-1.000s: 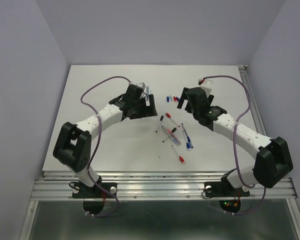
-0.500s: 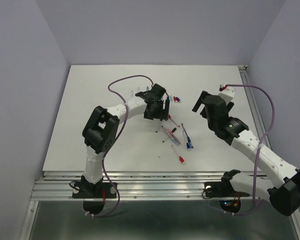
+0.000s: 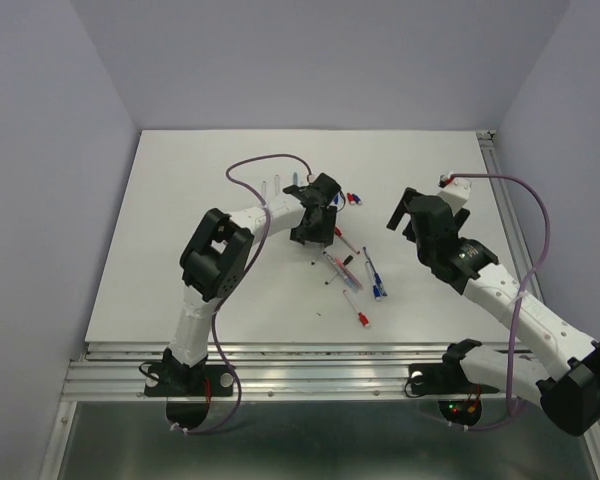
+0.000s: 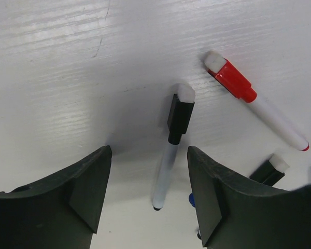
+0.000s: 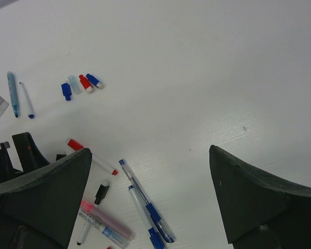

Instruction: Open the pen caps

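Note:
A white pen with a black cap [image 4: 180,115] lies on the table between the fingers of my left gripper [image 4: 148,150]. The jaws straddle its barrel [image 4: 165,176] with a gap on each side, so it is open. A red-capped pen [image 4: 235,83] lies just right of it. From above, the left gripper [image 3: 320,232] is low over the left end of the pen pile [image 3: 350,270]. Loose pen caps [image 5: 81,84] in blue, clear and red lie in a short row behind the pile. My right gripper [image 5: 150,150] hangs wide open and empty above the table, right of the pile [image 3: 400,212].
Two blue pens [image 5: 147,207] and a pink pen [image 5: 106,220] lie in the pile, and a red-capped one [image 3: 358,318] sits nearer the arms. Three more pens [image 5: 18,94] rest behind the left arm. The table's right rail [image 3: 505,200] runs beside the right arm.
The left arm has come down onto the black-capped pen, and its jaws have narrowed around it. The right gripper has drawn back to the right, still wide open.

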Tool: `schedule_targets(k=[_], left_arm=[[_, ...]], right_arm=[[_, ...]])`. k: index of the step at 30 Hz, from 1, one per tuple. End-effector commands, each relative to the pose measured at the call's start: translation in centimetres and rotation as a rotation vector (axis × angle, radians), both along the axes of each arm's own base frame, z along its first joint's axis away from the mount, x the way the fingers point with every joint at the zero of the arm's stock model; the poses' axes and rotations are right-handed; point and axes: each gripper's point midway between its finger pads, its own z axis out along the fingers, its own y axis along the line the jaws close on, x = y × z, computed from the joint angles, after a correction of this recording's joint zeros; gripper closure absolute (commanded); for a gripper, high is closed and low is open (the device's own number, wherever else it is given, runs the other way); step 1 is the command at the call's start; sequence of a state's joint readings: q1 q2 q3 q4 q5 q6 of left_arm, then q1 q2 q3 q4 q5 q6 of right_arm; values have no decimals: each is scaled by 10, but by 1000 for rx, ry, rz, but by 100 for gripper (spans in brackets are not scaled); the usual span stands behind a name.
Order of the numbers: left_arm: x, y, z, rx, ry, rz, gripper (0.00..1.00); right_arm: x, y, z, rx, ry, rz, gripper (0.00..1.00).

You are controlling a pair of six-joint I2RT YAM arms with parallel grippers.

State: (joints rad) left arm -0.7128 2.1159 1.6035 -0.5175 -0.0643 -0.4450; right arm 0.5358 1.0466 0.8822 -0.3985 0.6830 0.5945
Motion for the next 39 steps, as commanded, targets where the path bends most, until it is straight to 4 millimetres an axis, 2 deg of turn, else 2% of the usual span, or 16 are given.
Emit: schedule_targets(k=[1,9,12,18,20,21,22,26,29,30,32,33,35,37,38,39], left_arm=[[-2,0,1,35,-3,-2,29],[-38,11,-29,96,77,-41,40],[-47,16,-38,114,93,-48,55],[-55,8,-44,68,120,-83,66],[-54,8,-43,67,118,-89,76],[-53,9,-42,70,112,-84,92],[-49,12,-41,86,98,-72,100],[-29,15,-20,46,40,-36,100],[-9,18,11,-25,-39,2,100],[-1,15,32,-74,-94,12,100],[0,12,51,-123,-135,1,100],[4,8,75,-177,-193,-7,100],[-5,2,97,-253,-217,-53,100],[-10,-2,111,-309,-238,-78,100],[-19,-3,109,-328,-225,-97,100],[-21,-5,125,-369,-254,-111,100]], right_arm=[[-3,-9,-4,-24,-3,-17,0],[-1,-5,-11,-25,13,-3,0],[0,-1,-15,-21,26,18,0],[2,3,-19,-24,40,32,0],[3,7,-20,-22,46,54,0],[3,10,-21,-16,53,74,0],[4,14,-20,-9,53,90,0],[5,29,-15,38,44,163,0],[5,44,-6,93,14,229,0],[4,54,2,134,-10,277,0],[3,65,8,175,-33,333,0],[3,72,13,206,-58,360,0],[-1,85,22,250,-78,430,0],[-2,94,32,276,-107,473,0],[-4,100,37,293,-115,509,0],[-3,104,43,309,-138,530,0]])
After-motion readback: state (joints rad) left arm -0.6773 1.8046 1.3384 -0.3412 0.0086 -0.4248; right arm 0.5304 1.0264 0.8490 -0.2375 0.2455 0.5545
